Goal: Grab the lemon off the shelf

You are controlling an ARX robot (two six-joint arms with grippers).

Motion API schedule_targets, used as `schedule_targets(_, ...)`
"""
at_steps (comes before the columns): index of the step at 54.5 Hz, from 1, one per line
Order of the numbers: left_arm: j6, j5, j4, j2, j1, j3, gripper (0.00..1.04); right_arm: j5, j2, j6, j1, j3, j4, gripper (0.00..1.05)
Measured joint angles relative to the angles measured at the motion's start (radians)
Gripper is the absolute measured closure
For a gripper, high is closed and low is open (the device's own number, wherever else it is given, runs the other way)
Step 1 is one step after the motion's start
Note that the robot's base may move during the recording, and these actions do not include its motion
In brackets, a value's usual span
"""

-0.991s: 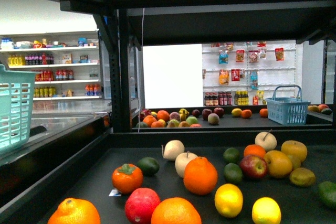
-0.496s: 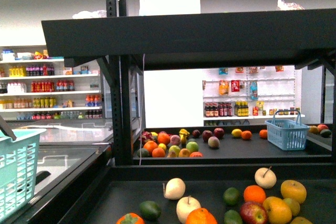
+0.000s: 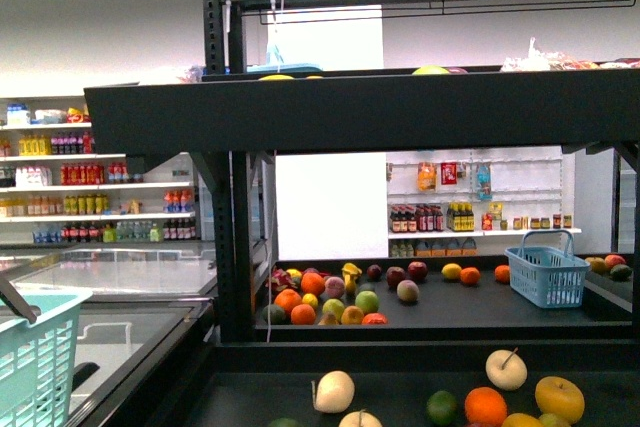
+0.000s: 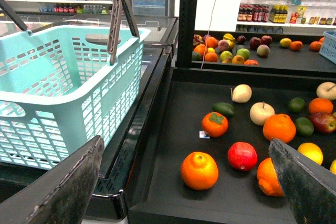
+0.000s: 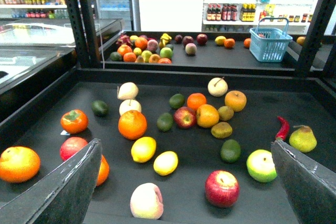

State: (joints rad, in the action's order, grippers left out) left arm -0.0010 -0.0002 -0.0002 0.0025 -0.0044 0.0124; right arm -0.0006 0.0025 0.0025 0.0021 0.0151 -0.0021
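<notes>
Lemons (image 5: 143, 149) lie on the shelf (image 5: 47, 103), whose lower deck crosses the front frame's bottom; left gripper (image 4: 185, 142) and right gripper (image 5: 186, 144) are spread wide.

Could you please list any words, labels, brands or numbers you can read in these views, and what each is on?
None can be read.
Bottle labels on the white wall shelving: too small.
Hanging snack packets: blurred.
Small tag on the shelf deck: too small.
</notes>
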Motion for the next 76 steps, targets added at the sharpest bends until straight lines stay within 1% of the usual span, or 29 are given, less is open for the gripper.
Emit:
schedule_targets(3, -0.023, -0.020, -0.018, 0.008, -0.007, 0.006, 0.08, 0.000, 0.000, 0.000, 0.000, 0.000, 0.000, 0.07)
schedule_targets(4, -0.066, -0.062, -0.052, 0.020, -0.018, 0.017, 0.08, 0.000, 0.000, 0.000, 0.000, 0.000, 0.000, 0.07)
schedule_targets(6, -0.153, -0.098, -0.093, 0.069, -0.034, 0.041, 0.08, 0.000, 0.000, 0.000, 0.000, 0.000, 0.000, 0.07)
schedule_targets(9, -0.264, -0.058, -0.096, 0.142, -0.027, 0.073, 0.08, -0.001, 0.000, 0.000, 0.000, 0.000, 0.000, 0.07)
schedule_targets(10, -0.307, -0.029, -0.090, 0.175, -0.016, 0.090, 0.08, -0.001, 0.000, 0.000, 0.000, 0.000, 0.000, 0.07)
schedule_targets(12, -0.389, 0.030, -0.069, 0.245, 0.026, 0.131, 0.08, 0.000, 0.000, 0.000, 0.000, 0.000, 0.000, 0.07)
schedule_targets(14, -0.468, 0.093, -0.035, 0.321, 0.087, 0.179, 0.08, 0.000, 0.000, 0.000, 0.000, 0.000, 0.000, 0.07)
schedule_targets(18, -0.593, 0.190, 0.028, 0.459, 0.193, 0.275, 0.08, 0.000, 0.000, 0.000, 0.000, 0.000, 0.000, 0.07)
schedule_targets(23, -0.780, 0.305, 0.074, 0.718, 0.330, 0.480, 0.08, 0.000, 0.000, 0.000, 0.000, 0.000, 0.000, 0.07)
schedule_targets(29, -0.903, 0.348, 0.074, 0.917, 0.410, 0.640, 0.08, 0.000, 0.000, 0.000, 0.000, 0.000, 0.000, 0.07)
schedule_targets(37, -1.007, 0.392, 0.041, 1.225, 0.497, 0.879, 0.08, 0.000, 0.000, 0.000, 0.000, 0.000, 0.000, 0.07)
schedule_targets(46, -1.074, 0.400, 0.014, 1.457, 0.507, 1.071, 0.08, 0.000, 0.000, 0.000, 0.000, 0.000, 0.000, 0.07)
schedule_targets(58, -1.098, 0.349, -0.019, 1.693, 0.457, 1.303, 0.08, 0.000, 0.000, 0.000, 0.000, 0.000, 0.000, 0.07)
schedule_targets(70, -1.095, 0.309, -0.011, 1.854, 0.422, 1.482, 0.08, 0.000, 0.000, 0.000, 0.000, 0.000, 0.000, 0.07)
schedule_targets(76, -1.093, 0.283, -0.033, 1.902, 0.409, 1.557, 0.08, 0.000, 0.000, 0.000, 0.000, 0.000, 0.000, 0.07)
